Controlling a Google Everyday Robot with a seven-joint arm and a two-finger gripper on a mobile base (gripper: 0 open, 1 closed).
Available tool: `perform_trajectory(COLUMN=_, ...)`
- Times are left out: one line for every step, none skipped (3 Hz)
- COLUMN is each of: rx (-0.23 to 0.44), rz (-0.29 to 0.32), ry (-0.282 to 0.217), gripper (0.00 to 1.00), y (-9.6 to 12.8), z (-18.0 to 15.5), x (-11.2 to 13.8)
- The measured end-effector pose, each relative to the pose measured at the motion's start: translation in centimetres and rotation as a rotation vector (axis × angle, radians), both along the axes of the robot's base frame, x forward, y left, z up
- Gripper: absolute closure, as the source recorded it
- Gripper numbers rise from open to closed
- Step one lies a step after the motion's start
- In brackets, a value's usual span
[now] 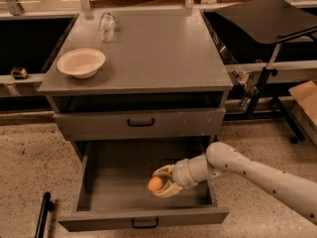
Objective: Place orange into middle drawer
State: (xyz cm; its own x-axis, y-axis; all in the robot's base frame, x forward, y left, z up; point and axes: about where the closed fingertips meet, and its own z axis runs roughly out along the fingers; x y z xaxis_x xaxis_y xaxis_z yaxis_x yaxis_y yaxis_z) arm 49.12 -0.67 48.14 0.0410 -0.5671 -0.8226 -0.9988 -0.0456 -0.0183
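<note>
While the middle drawer (119,177) is standing pulled out toward the camera, its long axis is running left to right, and its small black handle (144,224) is sitting at the centre of the plain grey front closest to view. Just behind that front, the gripper (160,182) is hanging low inside the drawer's right half, its cream fingers (165,191) curling closed around the orange (155,184) from above and below. That fruit is small, smooth and round, so it is showing no long axis and no facing direction; I cannot tell whether it is touching the flat grey tray floor. A pale, dotted arm (247,170) is reaching in from the lower right over the drawer's right wall. Speckled stone floor (25,162) is spreading to the left, where a thin black bar (43,214) is leaning. Above, the upper drawer front (99,125), plain grey, is sitting closed. Farther back, on the matte grey cabinet top (158,53), a shallow cream bowl (81,62) is resting upright near the left edge, and a clear glass (107,25) is standing beyond it.
</note>
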Motion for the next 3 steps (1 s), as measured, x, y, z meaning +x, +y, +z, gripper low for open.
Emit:
perform_trajectory(rx=0.009, rz=-0.109, ry=-0.012, gripper=1.0, y=-0.8, z=-2.9, x=2.3)
perform_trajectory(rx=-0.013, rz=-0.171, ry=0.016, gripper=1.0, y=-0.8, z=-6.1, x=4.4)
perform_trajectory(rx=-0.066, rz=-0.176, ry=0.014, gripper=0.82, y=-0.3, z=-8.1, x=5.4)
